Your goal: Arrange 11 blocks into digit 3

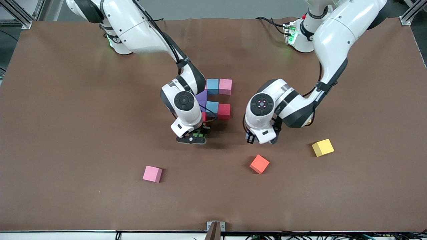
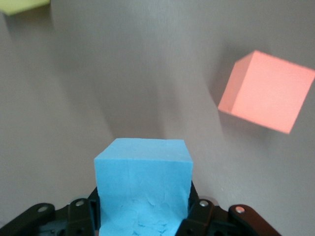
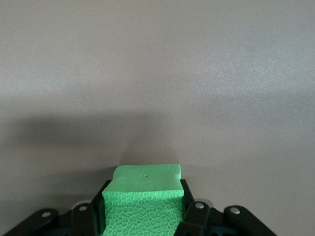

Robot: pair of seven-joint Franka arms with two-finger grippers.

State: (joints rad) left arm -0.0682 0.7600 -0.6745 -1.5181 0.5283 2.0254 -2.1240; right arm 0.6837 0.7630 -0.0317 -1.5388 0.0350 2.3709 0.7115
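- Right arm's wrist hides part of the unfinished digit 3 [image 1: 215, 98]; visible there: purple, light blue, pink, red foam cubes, farther from front cam than both end effectors.
- Right end effector [image 1: 196, 136] clenched on green foam cube [image 3: 144, 201], just over brown table [image 1: 66, 133].
- Left end effector [image 1: 260, 139] grips light blue foam cube [image 2: 142, 189], mostly hidden in front view.
- Orange foam cube [image 1: 259, 164] near left end effector; yellow foam cube [image 1: 322, 147] beside it, cut off in left wrist view.
- Loose pink foam cube [image 1: 152, 174] well apart from right end effector.
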